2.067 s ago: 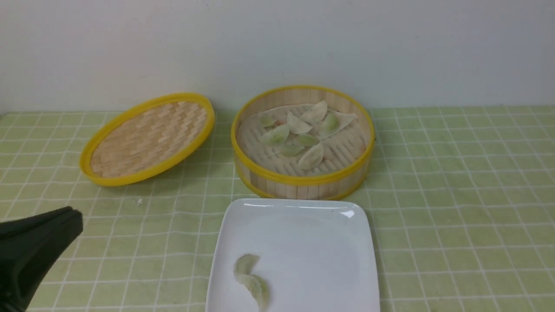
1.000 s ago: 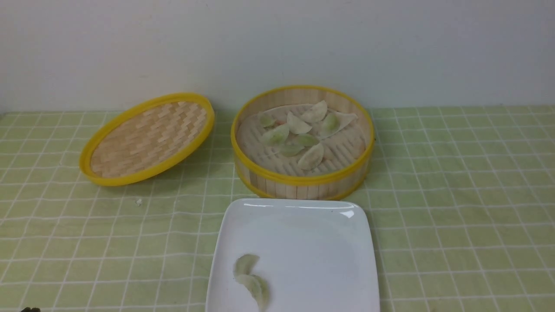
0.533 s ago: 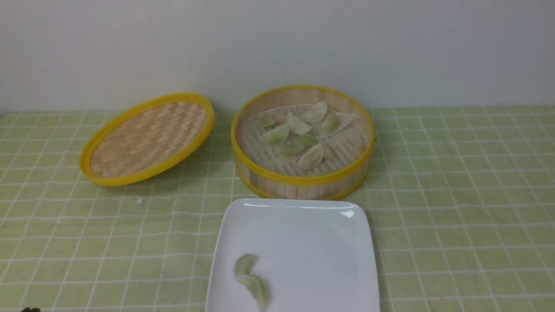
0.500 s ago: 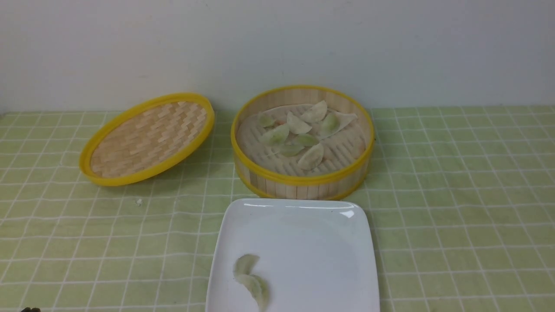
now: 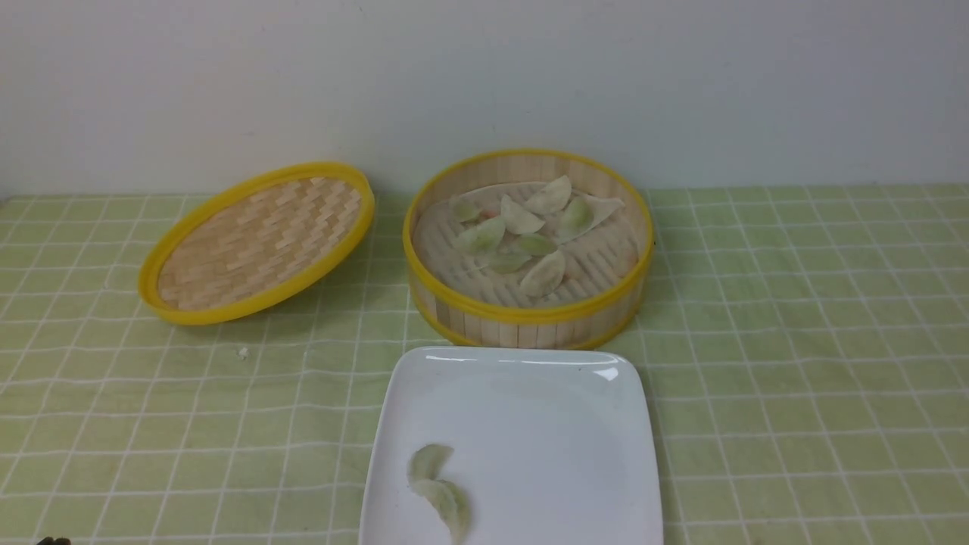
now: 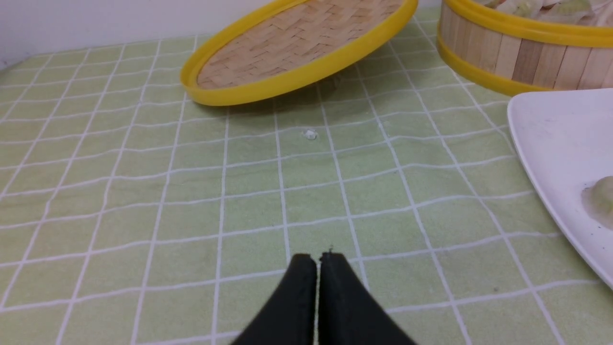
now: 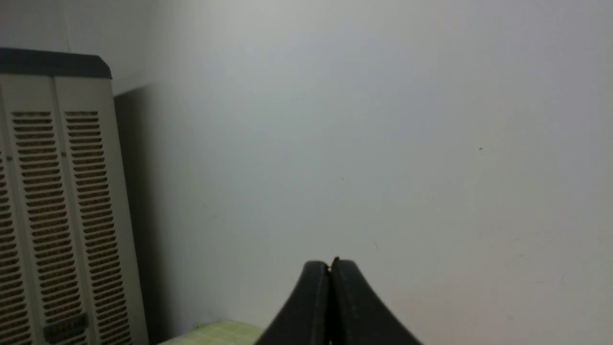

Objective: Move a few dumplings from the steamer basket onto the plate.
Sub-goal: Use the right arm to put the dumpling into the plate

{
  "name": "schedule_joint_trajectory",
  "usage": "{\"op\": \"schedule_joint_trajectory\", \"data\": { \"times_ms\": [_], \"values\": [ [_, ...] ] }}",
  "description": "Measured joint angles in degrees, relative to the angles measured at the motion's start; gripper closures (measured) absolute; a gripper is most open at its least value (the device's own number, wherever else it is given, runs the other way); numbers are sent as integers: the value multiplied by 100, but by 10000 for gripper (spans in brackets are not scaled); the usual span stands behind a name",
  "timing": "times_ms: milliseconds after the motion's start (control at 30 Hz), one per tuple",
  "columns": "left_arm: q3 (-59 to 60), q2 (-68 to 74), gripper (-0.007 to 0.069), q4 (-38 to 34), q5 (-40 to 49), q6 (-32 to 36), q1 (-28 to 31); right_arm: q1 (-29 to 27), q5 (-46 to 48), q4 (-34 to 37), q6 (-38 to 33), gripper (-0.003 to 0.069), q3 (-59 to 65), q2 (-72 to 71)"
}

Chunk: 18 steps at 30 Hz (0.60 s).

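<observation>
The steamer basket stands at the back middle of the table with several pale green dumplings inside. Just in front of it lies the white plate, with two dumplings near its front left corner. In the left wrist view my left gripper is shut and empty, low over the cloth to the left of the plate; only a dark speck of it shows at the front view's bottom left. In the right wrist view my right gripper is shut, empty, and faces a bare wall.
The flat woven lid leans tilted to the left of the basket. A small white crumb lies on the green checked cloth in front of the lid. A louvred beige cabinet shows in the right wrist view.
My left gripper drew back from the front view's lower left about two seconds ago and has stayed nearly out of frame since. Dumplings, plate and basket have not moved.
</observation>
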Motion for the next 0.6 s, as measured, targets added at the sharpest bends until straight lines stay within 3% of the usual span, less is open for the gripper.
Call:
{"op": "schedule_joint_trajectory", "data": {
  "times_ms": [233,600],
  "values": [
    [0,0,631,0,0,0,0,-222,-1,-139,-55,673,656,-6],
    [0,0,631,0,11,0,0,-3031,186,-269,-55,673,2733,-6]
  ]
}}
